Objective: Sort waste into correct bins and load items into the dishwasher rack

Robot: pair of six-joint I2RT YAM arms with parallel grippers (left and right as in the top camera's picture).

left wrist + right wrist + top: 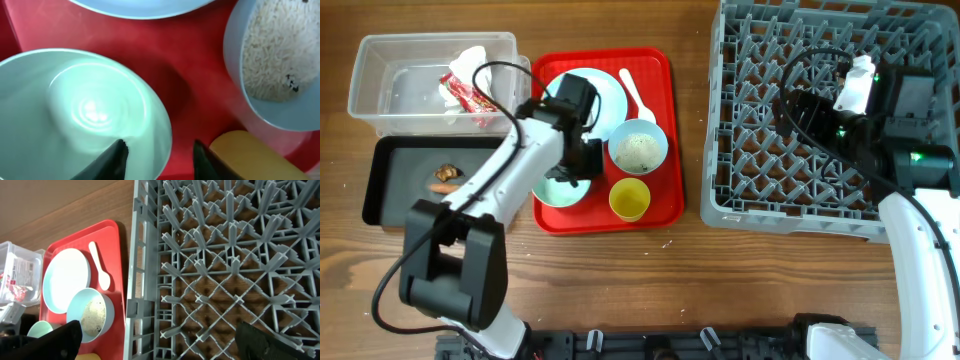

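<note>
My left gripper [576, 168] is open, one finger inside and one outside the right rim of the empty blue-green bowl [556, 192] on the red tray; the left wrist view shows the fingers [160, 156] straddling that rim [75, 110]. A second bowl [638, 149] holds white rice [272, 55]. The pale blue plate [605, 100], white spoon [637, 94] and yellow cup [629, 199] sit on the same tray. My right gripper [788, 104] is open and empty above the grey dishwasher rack [820, 190], as the right wrist view [160, 342] shows.
The clear tub [380, 75] at back left holds the red-and-white wrapper [468, 90]. The black tray [400, 205] in front of it holds a brown food scrap [445, 177]. The red serving tray [665, 120] lies between bins and rack.
</note>
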